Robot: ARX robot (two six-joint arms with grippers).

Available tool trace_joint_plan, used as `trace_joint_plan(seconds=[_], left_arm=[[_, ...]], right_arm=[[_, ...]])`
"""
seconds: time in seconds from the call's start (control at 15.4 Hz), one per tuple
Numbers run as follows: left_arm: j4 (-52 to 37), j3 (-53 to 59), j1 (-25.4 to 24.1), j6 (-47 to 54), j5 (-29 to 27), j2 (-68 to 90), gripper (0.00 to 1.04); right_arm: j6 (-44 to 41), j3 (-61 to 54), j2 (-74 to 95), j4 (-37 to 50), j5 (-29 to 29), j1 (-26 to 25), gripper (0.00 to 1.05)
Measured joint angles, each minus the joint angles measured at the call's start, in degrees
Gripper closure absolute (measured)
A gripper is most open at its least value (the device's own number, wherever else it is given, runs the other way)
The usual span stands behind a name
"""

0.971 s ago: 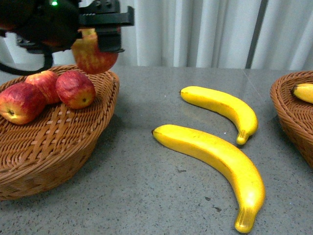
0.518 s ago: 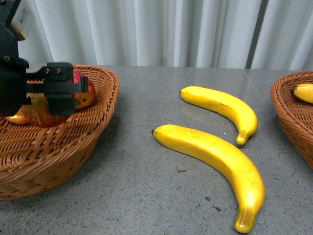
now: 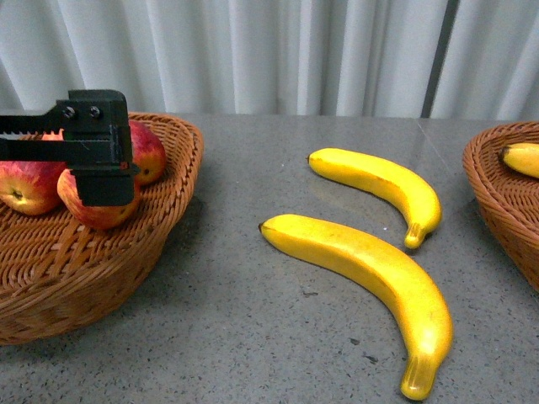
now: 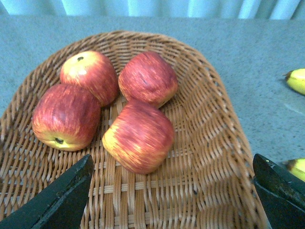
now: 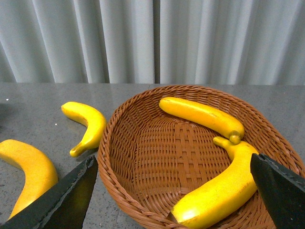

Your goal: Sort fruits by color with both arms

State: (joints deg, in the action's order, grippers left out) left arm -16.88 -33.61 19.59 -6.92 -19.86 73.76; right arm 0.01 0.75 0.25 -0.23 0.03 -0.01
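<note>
Having dropped its apple (image 4: 139, 136) into the left basket (image 4: 217, 109) beside three others, the left gripper (image 4: 171, 162) hovers with fingers (image 4: 62, 200) spread and empty, leaving two bananas (image 3: 362, 278) on the tabletop (image 3: 210, 337) for the equally spread right gripper (image 5: 172, 162).

We see the apples (image 4: 140, 136) red with fine yellow streaks, turning plain yellow near their ends. The left basket (image 3: 160, 244) is a warm orange-brown weave, and we find the same brown wicker in the right basket (image 5: 143, 157), with a darker lattice on its floor. The bananas (image 3: 370, 269) on the table (image 3: 236, 337) are bright yellow with dark tips and a deeper orange-yellow along their shaded sides. The basket bananas (image 5: 200, 114) match them. The table is grey with fine dark specks. The curtain (image 3: 295, 50) is pale grey-white, striped by vertical fold shadows. The left gripper (image 4: 172, 160) and the right gripper (image 5: 174, 160) are both black.
</note>
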Motion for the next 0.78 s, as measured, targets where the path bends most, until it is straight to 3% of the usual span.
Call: trace_joint_plan(seconds=[0.19,0.26,0.32,0.39,0.45,0.58,0.71,0.78], left_arm=[[1.0,2.7,0.1,2.5,-2.2,-11.7,0.07],[-7.6,6.8,1.6,4.0,-2.8,-15.4,0.13],[-14.2,12.6,3.0,5.2,-1.9,-20.4,0.26],[-15.1,16.9,2.5,5.8,-1.1,-24.9,0.37],[-14.0,21.8,-2.6,5.9,1.9,-30.3,0.60],[-12.7,24.6,-5.9,5.9,5.9,-34.8,0.84],[-11.6,25.9,-7.8,5.9,8.0,-37.6,1.00],[-10.4,27.0,-9.3,6.0,9.4,-39.6,1.03]], right_arm=[[0.0,0.0,0.0,0.0,0.0,0.0,0.07],[0.0,0.0,0.0,0.0,0.0,0.0,0.07],[0.0,0.0,0.0,0.0,0.0,0.0,0.07],[0.0,0.0,0.0,0.0,0.0,0.0,0.07],[0.0,0.0,0.0,0.0,0.0,0.0,0.07],[0.0,0.0,0.0,0.0,0.0,0.0,0.07],[0.0,0.0,0.0,0.0,0.0,0.0,0.07],[0.0,0.0,0.0,0.0,0.0,0.0,0.07]])
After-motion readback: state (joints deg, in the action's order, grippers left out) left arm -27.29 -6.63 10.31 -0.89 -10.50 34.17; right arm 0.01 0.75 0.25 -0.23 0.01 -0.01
